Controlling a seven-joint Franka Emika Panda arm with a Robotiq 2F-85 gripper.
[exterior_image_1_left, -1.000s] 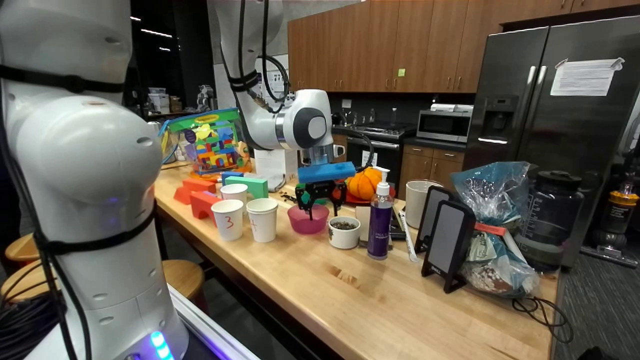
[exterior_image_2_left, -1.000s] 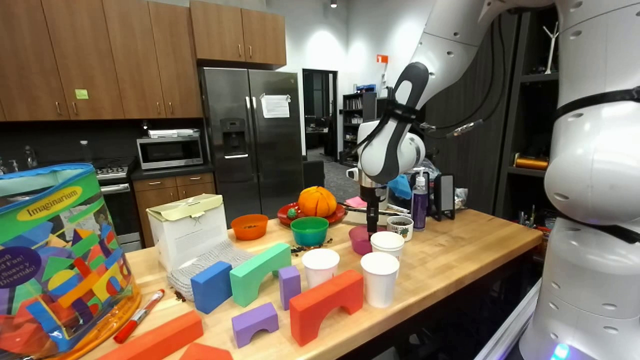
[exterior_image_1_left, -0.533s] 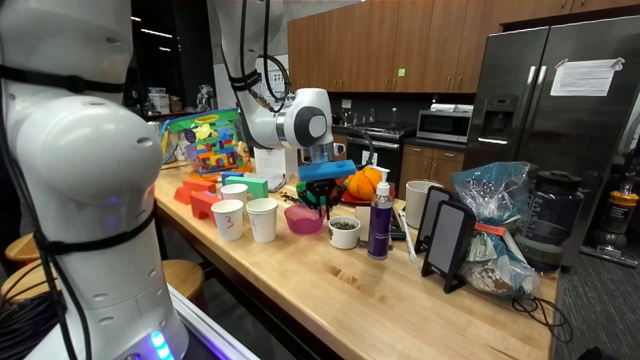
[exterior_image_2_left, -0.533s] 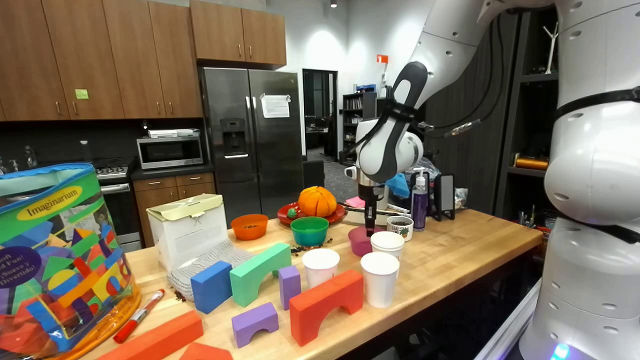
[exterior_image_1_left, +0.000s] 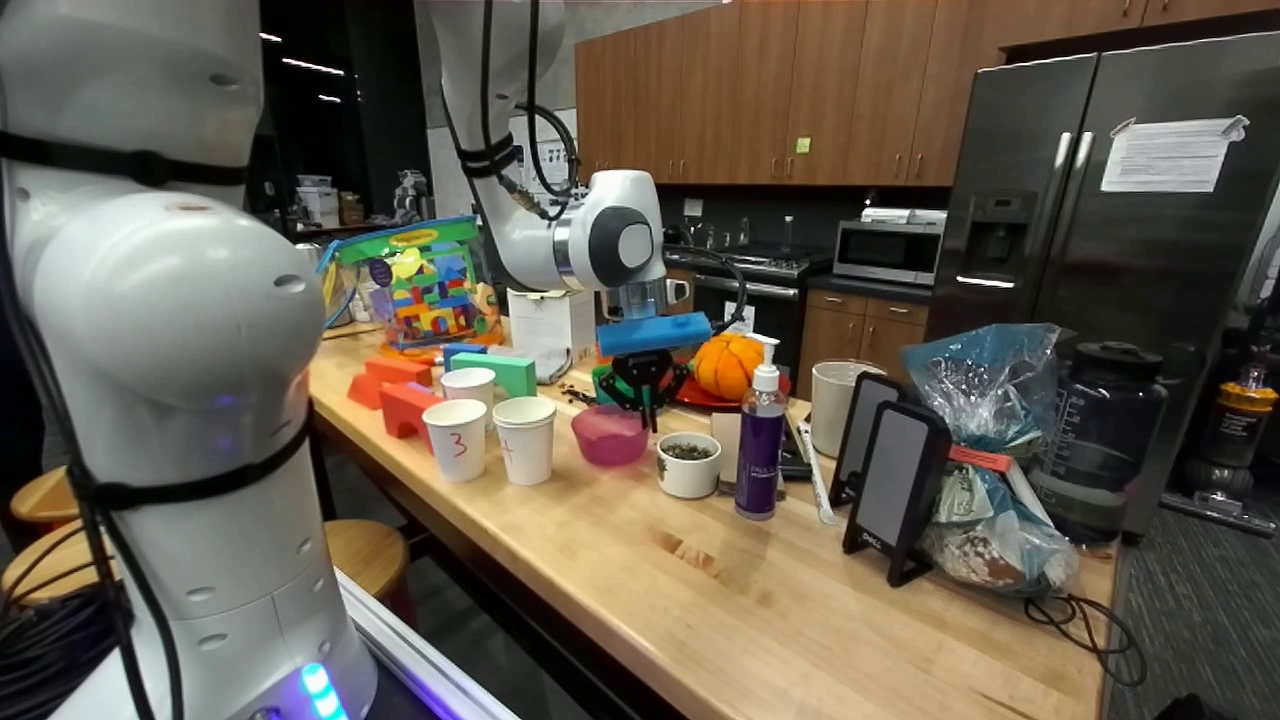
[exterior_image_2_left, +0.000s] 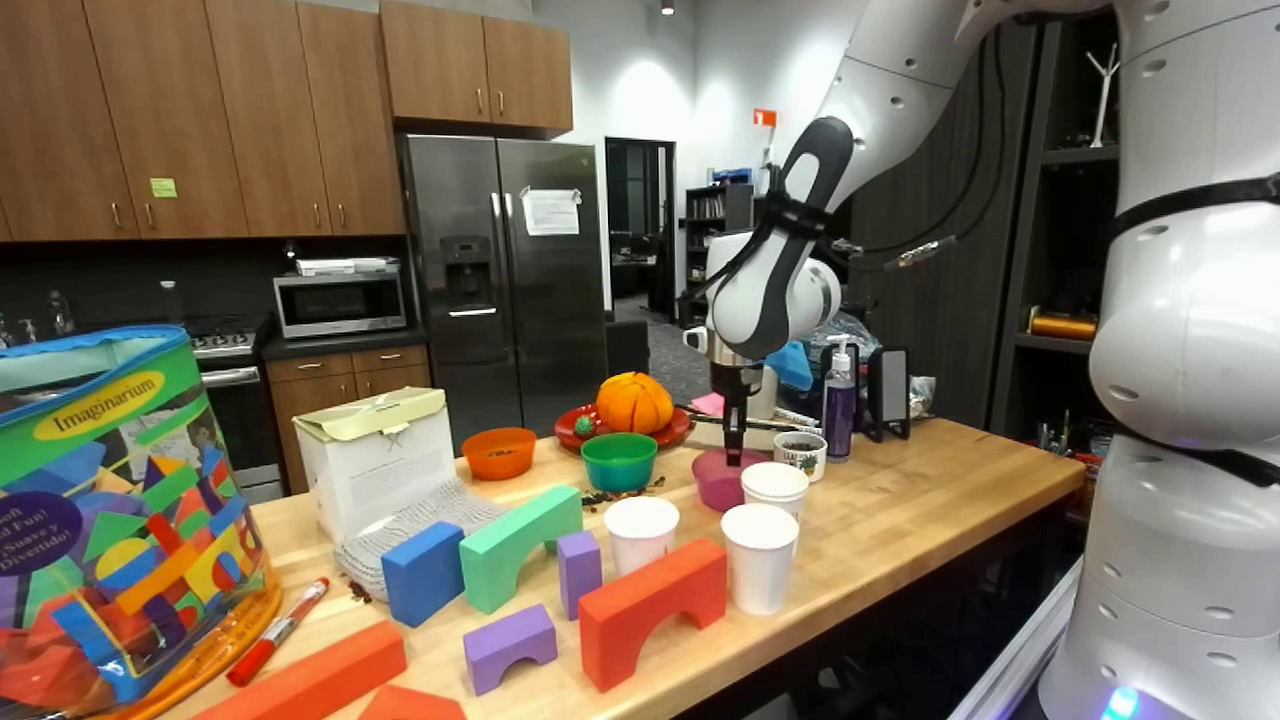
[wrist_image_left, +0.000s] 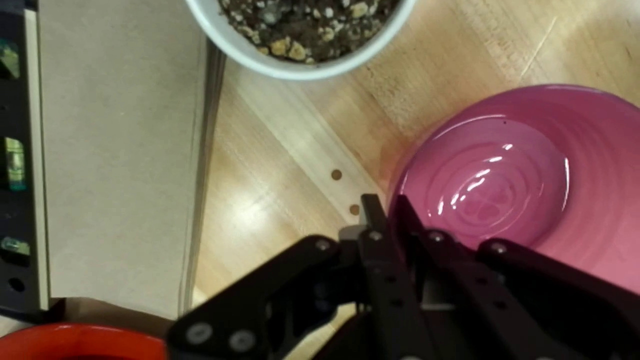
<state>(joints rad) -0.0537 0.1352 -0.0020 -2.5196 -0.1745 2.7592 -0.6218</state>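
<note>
My jaws are clamping the pink bowl (wrist_image_left: 520, 185) by its rim, straddling the wall, near the soil pot (exterior_image_1_left: 688, 479) and the paper cups (exterior_image_1_left: 527, 446). Gripping off-centre, I'm judging that firm, slow, level handling would prevent tipping or bumping.

In an exterior view, the gripper (exterior_image_2_left: 734, 461) is pointing down, meeting the rim of the pink bowl (exterior_image_2_left: 718, 492). Cups (exterior_image_2_left: 760, 565) are standing in front, partly hiding it. A green bowl (exterior_image_2_left: 620, 472) and an orange bowl (exterior_image_2_left: 500, 467) are sitting farther left, and a pumpkin (exterior_image_2_left: 635, 403) is resting on a plate (exterior_image_2_left: 682, 429) behind the green bowl. Blocks (exterior_image_2_left: 650, 595) are occupying the foreground.
</note>
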